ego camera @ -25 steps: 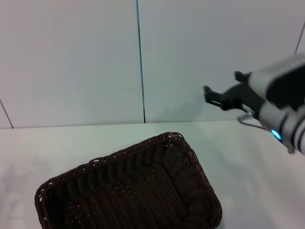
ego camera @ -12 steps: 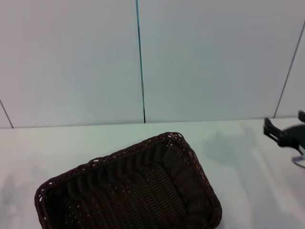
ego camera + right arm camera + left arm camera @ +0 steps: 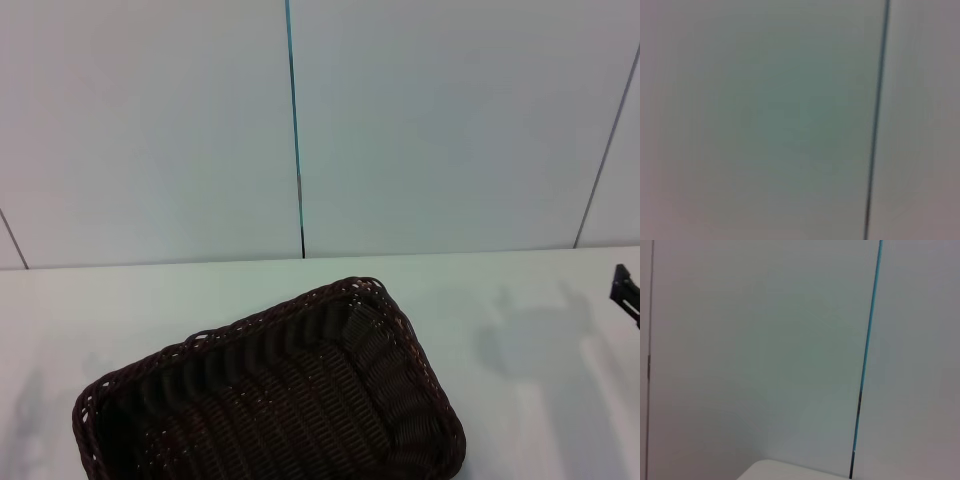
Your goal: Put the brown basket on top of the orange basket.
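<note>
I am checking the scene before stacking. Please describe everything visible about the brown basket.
The brown basket is a dark chocolate-brown, rectangular woven one that looks like wicker, with a braided rim and rounded corners. It is empty, sits upright on the white table, turned at an angle, its near side cut off by the head view's lower edge. No hand touches it.
</note>
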`<act>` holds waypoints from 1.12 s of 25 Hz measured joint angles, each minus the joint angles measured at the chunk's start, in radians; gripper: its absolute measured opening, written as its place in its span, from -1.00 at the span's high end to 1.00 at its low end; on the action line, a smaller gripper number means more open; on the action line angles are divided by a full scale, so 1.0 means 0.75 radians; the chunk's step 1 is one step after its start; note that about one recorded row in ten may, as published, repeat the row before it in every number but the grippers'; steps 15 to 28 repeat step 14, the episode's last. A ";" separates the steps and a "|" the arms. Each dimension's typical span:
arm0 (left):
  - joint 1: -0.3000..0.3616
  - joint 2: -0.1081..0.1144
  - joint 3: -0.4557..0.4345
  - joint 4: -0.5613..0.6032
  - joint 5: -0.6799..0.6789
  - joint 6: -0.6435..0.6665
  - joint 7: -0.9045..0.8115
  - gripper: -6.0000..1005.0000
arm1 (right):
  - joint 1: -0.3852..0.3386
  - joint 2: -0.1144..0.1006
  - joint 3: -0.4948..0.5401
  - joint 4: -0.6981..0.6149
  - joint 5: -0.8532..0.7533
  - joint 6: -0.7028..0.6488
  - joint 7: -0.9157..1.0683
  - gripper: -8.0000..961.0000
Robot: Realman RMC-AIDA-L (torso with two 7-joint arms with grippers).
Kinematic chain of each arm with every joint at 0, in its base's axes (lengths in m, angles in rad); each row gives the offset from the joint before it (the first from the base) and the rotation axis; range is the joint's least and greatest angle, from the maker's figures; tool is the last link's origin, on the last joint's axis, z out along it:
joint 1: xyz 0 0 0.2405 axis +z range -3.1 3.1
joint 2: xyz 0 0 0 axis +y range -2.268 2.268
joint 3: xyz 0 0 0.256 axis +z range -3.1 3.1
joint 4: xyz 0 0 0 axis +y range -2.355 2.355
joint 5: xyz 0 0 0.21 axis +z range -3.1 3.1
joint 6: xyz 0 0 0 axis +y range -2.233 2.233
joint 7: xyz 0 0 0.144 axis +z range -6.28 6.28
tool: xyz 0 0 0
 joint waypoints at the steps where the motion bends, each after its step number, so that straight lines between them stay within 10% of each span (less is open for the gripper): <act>1: -0.002 0.000 0.001 0.010 0.000 0.012 0.000 -0.35 | -0.002 0.000 0.000 -0.012 -0.001 -0.028 0.000 -0.93; 28: -0.045 0.004 -0.011 0.095 -0.011 0.068 -0.001 -0.35 | 0.031 -0.007 0.010 -0.088 -0.020 -0.171 -0.011 -0.93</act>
